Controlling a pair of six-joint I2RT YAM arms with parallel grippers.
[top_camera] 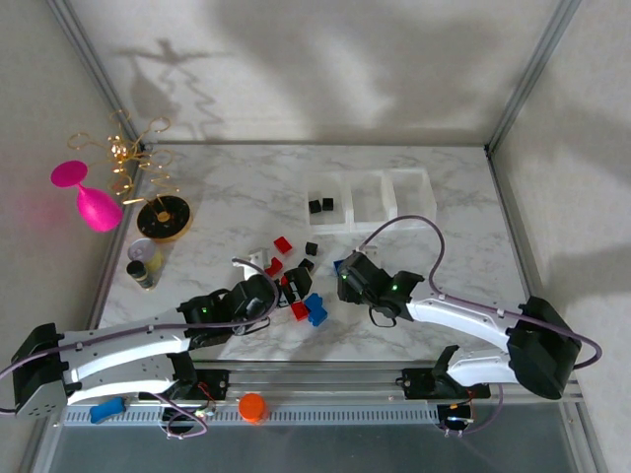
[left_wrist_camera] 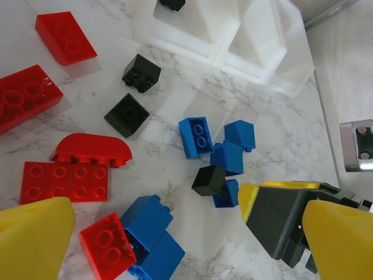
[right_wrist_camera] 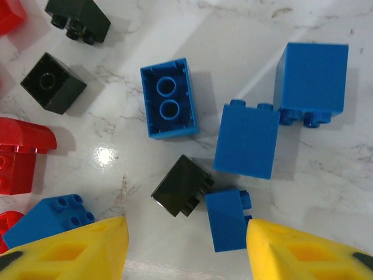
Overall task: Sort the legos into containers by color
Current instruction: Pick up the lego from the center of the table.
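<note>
Surface: white marble-pattern table (top_camera: 227,187), boxed in by pale walls (top_camera: 325,69) and metal frame posts (top_camera: 527,74). Shadows are thrown across the back wall.

Along the table's left edge a pink goblet (top_camera: 87,197), a gold wire stand (top_camera: 138,158) and a small cup (top_camera: 144,261) are seen. An orange cap (top_camera: 252,406) and a blue clip (top_camera: 106,410) are seen on the rail by the arm bases.

The bins (top_camera: 370,197) are set in a row at the far middle of the table. Two black bricks (top_camera: 320,206) are seen in the left one. The loose bricks (top_camera: 301,286) are scattered at the near middle, short of the bins. The left gripper (top_camera: 281,293) and right gripper (top_camera: 343,279) are positioned at either side of that pile.

Detail resolved in the wrist views, not from above:
- Left wrist: the jaws are spread wide and nothing is clamped. A red square brick (left_wrist_camera: 108,245) and a blue pair (left_wrist_camera: 151,233) are seen between the fingers. A corner of the bins is caught at the top.
- Right wrist: the jaws are parted and nothing is gripped. A small blue brick (right_wrist_camera: 228,219) is seen just against one finger (right_wrist_camera: 303,251), with a black brick (right_wrist_camera: 182,192) touching its other side. An upturned blue brick (right_wrist_camera: 169,98) is shown hollow side up.
</note>
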